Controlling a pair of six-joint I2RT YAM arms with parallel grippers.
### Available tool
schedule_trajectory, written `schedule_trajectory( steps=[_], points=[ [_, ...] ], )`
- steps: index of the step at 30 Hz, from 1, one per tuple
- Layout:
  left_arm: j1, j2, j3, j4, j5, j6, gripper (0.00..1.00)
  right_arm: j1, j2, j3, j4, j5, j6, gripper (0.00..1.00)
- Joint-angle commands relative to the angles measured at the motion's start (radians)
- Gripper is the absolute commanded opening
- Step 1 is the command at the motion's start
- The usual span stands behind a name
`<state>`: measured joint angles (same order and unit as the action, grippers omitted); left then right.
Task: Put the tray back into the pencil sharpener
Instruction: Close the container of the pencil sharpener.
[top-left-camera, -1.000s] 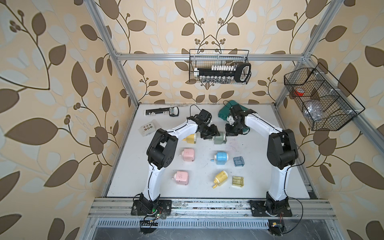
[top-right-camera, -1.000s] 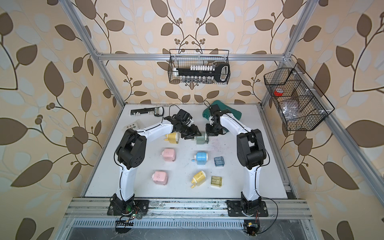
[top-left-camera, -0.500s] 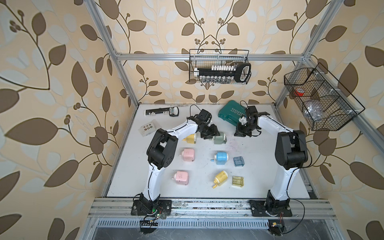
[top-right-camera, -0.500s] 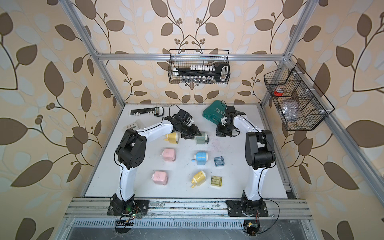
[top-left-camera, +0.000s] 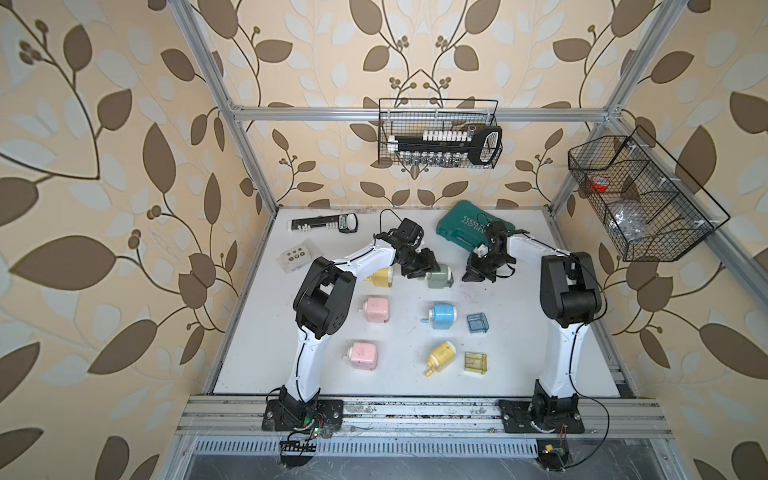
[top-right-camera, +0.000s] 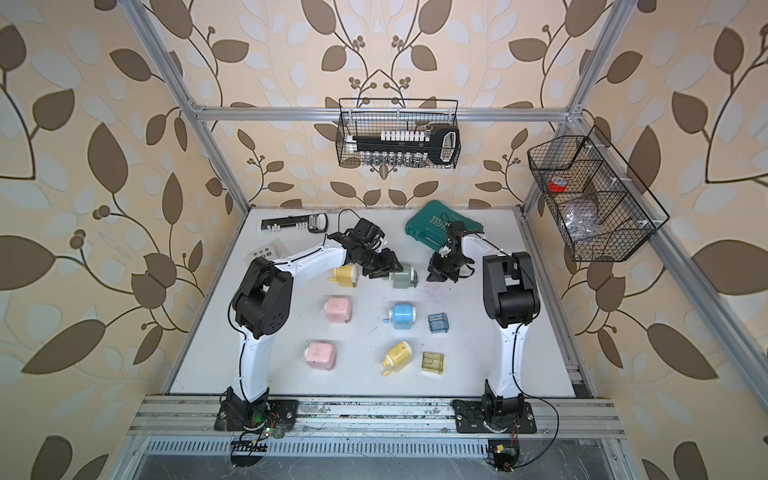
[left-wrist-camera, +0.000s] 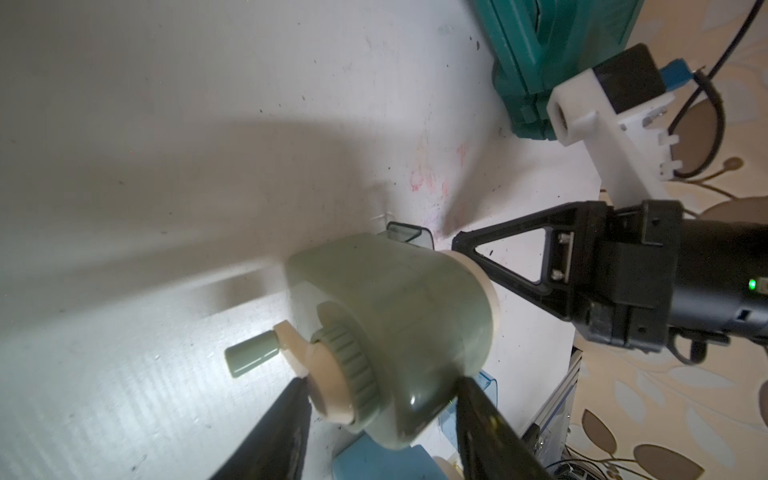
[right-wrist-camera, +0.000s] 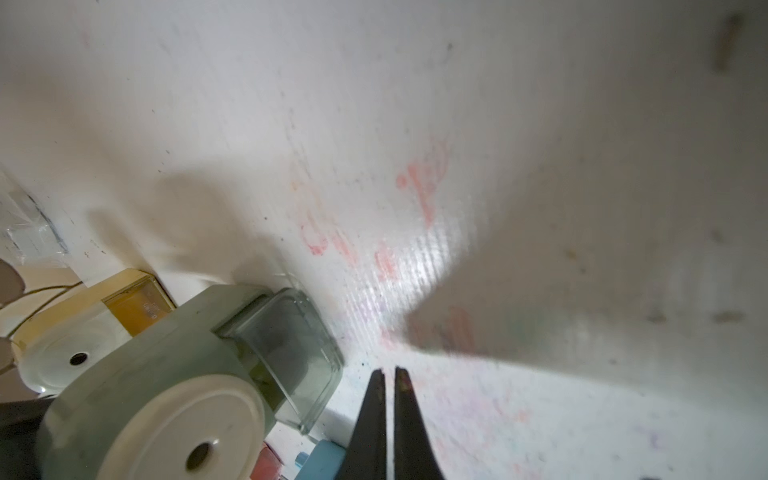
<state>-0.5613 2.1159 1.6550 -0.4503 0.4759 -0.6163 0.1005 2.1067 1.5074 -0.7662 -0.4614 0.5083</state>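
Leaf-patterned walls and an aluminium frame close in a white table (top-left-camera: 257, 357), scuffed with faint red crayon marks. Two wire baskets hang on the far and right walls.

A teal case (top-left-camera: 461, 224) lies at the far side. Its white lettering is upside down in both top views, and I cannot read it for certain. No other writing is legible.

The green sharpener (top-left-camera: 439, 277) sits far of centre, just left of the right arm's tip. The left gripper (left-wrist-camera: 382, 384) is clamped on it, one finger to each side of the crank end. Its cream dial and small crank handle face the left wrist camera.

The tray (right-wrist-camera: 286, 353), smoky clear plastic, is in the sharpener's side slot but appears to stand proud of the body, so it probably needs a last push. The right gripper (right-wrist-camera: 389, 374) has its jaws pressed together, holds nothing, and is low over the table just beside the tray. Whether it touches the sharpener I cannot tell.

Both pieces look light, hard and glossy, so likely slippery. The body should be held across its flat sides, as it is now. The thin-walled tray is stiff but could crack or jam if skewed. It is better nudged square on its outer face than pinched.
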Motion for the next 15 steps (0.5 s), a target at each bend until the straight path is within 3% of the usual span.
schedule_trajectory(
  steps=[1, 15],
  points=[
    [0.005, 0.027, -0.031, -0.027, -0.051, -0.012, 0.57, -0.005, 0.038, 0.028, -0.001, -0.024, 0.028, 0.00],
    [0.005, 0.031, -0.031, -0.025, -0.047, -0.015, 0.57, 0.026, 0.081, 0.060, -0.001, -0.048, 0.025, 0.00]
  ],
)
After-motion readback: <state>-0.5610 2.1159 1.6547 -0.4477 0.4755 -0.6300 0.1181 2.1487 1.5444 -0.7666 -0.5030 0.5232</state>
